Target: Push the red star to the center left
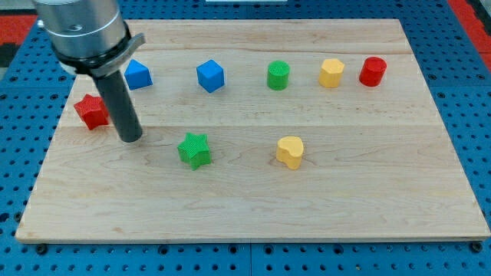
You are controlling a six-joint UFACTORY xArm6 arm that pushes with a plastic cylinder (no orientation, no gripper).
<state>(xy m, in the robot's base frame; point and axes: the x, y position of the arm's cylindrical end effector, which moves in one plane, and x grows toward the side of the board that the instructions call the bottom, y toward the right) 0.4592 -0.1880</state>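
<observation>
The red star (pixel 91 111) lies near the board's left edge, a little above mid-height. My tip (pixel 130 138) rests on the board just to the right of the star and slightly below it, with a small gap between them. The rod rises from the tip to the arm's grey body at the view's top left, which covers part of the board's top left corner.
A wooden board (pixel 253 215) carries a blue block (pixel 138 74), a blue cube (pixel 209 75), a green cylinder (pixel 278 75), a yellow block (pixel 331 73) and a red cylinder (pixel 373 70) along the top. A green star (pixel 194 149) and a yellow heart (pixel 290 151) lie mid-board.
</observation>
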